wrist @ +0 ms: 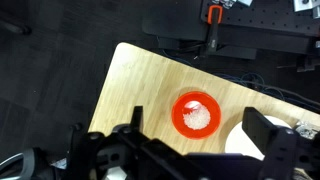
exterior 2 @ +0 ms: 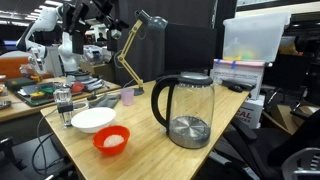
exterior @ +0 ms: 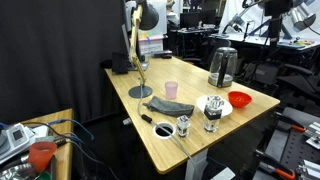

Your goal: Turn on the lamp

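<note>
The lamp stands at the table's far corner, with a round grey base (exterior: 140, 91), a thin pale stem and a dark head (exterior: 148, 17). It also shows in an exterior view (exterior 2: 131, 52). No glow shows from the head. My arm is high above the table (exterior 2: 82, 17), well away from the lamp. In the wrist view my gripper (wrist: 197, 120) is open and empty, looking down from well above a red bowl (wrist: 197, 113). The lamp is out of the wrist view.
On the wooden table (exterior: 190, 140) are a steel and glass kettle (exterior: 222, 67), a red bowl (exterior: 239, 99), a white bowl (exterior: 215, 105), a pink cup (exterior: 172, 89), a grey cloth (exterior: 168, 106) and two small glass jars (exterior: 184, 125). Cluttered benches surround the table.
</note>
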You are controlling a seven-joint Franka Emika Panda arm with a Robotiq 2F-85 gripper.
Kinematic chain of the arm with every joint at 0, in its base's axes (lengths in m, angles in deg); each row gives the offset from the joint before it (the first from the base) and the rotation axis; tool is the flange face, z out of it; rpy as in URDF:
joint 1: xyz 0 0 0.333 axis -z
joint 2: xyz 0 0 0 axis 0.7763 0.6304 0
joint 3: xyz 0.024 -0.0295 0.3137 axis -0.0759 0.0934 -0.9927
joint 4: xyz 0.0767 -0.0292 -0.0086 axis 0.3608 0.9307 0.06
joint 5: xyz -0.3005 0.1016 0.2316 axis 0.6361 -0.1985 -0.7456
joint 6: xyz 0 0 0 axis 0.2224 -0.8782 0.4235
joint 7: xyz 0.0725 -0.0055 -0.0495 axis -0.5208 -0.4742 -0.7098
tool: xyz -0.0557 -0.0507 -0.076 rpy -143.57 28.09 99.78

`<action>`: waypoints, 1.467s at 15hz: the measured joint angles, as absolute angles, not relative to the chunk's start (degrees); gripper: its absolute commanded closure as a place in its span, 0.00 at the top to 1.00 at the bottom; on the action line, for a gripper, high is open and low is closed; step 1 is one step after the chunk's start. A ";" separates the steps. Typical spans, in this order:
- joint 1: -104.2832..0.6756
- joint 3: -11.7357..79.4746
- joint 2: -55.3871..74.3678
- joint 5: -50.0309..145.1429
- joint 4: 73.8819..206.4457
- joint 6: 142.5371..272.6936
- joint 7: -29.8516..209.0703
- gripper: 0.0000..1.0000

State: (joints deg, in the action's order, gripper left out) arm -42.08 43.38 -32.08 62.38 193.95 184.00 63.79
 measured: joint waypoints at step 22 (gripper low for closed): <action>-55.75 34.42 -43.30 58.48 198.51 184.07 63.78 1.00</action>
